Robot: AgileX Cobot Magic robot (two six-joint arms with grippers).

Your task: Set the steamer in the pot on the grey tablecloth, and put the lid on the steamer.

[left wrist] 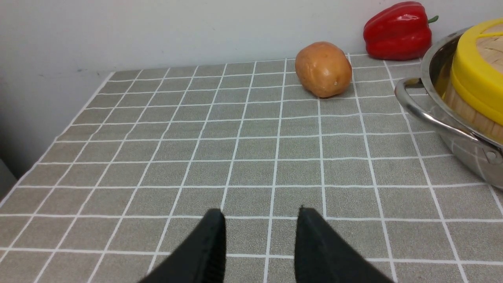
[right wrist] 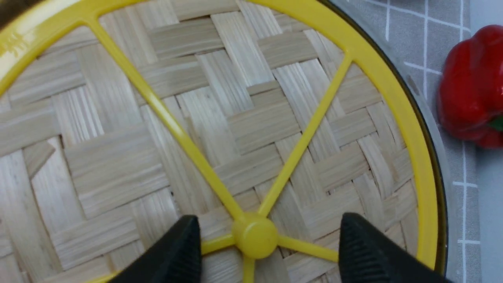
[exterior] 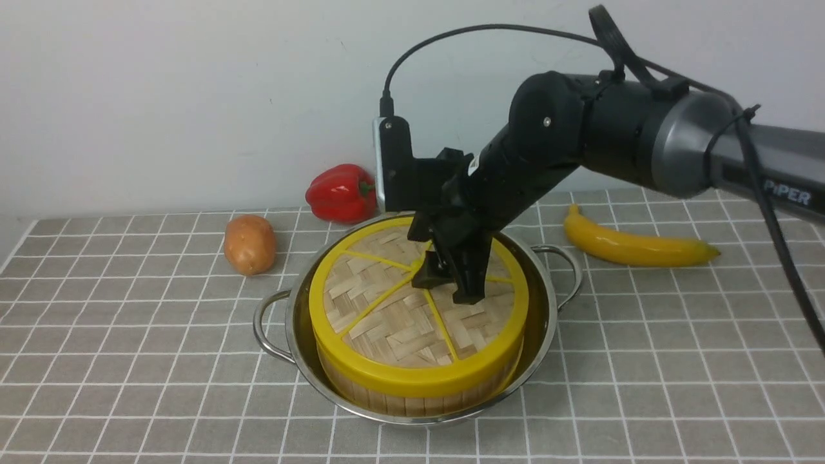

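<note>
Black fingertips of the right claw (right wrist: 267, 236) stand spread wide on either side of the lid's small yellow centre knob (right wrist: 254, 238), with clear gaps between the pads and the knob; the claw grips nothing. In the front view the right claw (exterior: 451, 283) hangs just over the middle of the lid (exterior: 399, 316), its arm reaching in from the right.

Outward from the knob, thin yellow spokes run across the woven bamboo to the thick yellow rim. That lid sits flat and level on the steamer (exterior: 412, 393), whose wooden-strip wall shows below the rim. What lies inside the steamer is hidden. It stands inside the pot (exterior: 541, 322), a shiny steel one with a looped handle on each side, resting on the grey tablecloth (exterior: 129, 361) that covers the desk.

Behind the pot lie a red bell pepper (exterior: 341, 192), a potato (exterior: 249, 243) to its left, and a banana (exterior: 635, 246) off to the right.

Over bare cloth to the left of the pot, the left claw (left wrist: 259, 236) is parted and empty.
</note>
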